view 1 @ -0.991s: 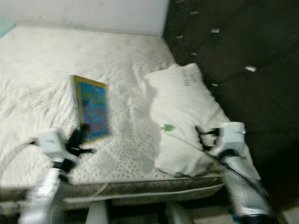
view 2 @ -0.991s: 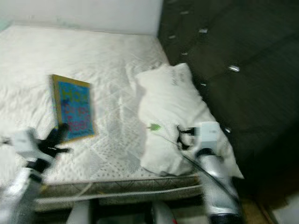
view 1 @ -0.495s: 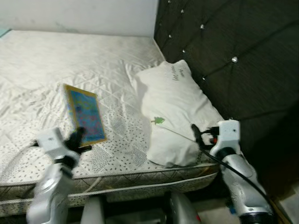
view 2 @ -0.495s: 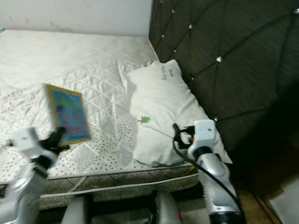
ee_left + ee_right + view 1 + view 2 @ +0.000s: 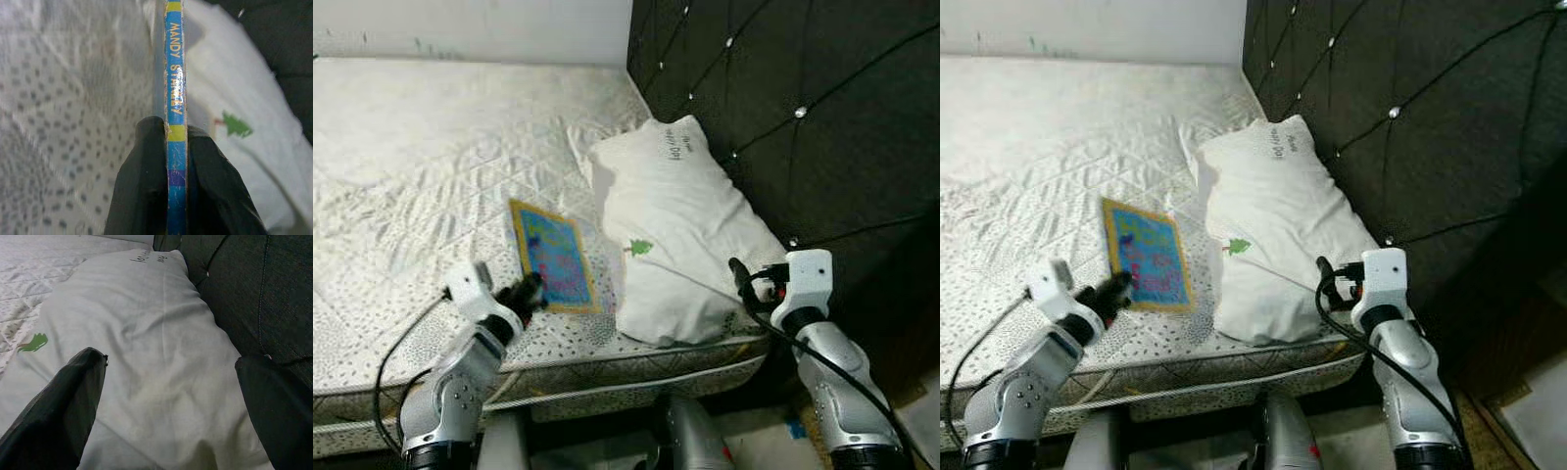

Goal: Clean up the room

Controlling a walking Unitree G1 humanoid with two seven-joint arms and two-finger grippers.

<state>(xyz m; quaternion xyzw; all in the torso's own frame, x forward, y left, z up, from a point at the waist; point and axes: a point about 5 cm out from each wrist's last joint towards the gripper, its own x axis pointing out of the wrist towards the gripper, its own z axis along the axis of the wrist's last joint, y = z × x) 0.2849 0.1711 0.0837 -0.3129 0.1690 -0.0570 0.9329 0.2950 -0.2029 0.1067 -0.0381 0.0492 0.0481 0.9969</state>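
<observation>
A thin blue book [image 5: 554, 267] with a yellow border is held above the white mattress [image 5: 431, 157], just left of the white pillow [image 5: 680, 230]. My left gripper [image 5: 525, 292] is shut on the book's near edge; the left wrist view shows the book's spine [image 5: 175, 112] clamped between both black fingers [image 5: 146, 186]. My right gripper [image 5: 741, 276] stands open at the pillow's near right corner, close to the headboard. In the right wrist view the pillow [image 5: 146, 357] spreads between the two spread fingers [image 5: 63, 406].
A dark tufted headboard [image 5: 783, 117] rises along the right side of the bed. A white wall [image 5: 470, 29] runs behind the mattress. The mattress front edge [image 5: 607, 377] is just before me, with floor below at the lower right.
The camera has shifted and steadied. The book is now closer to the pillow, with my left gripper still at its near edge. The right gripper has stayed at the pillow's corner.
</observation>
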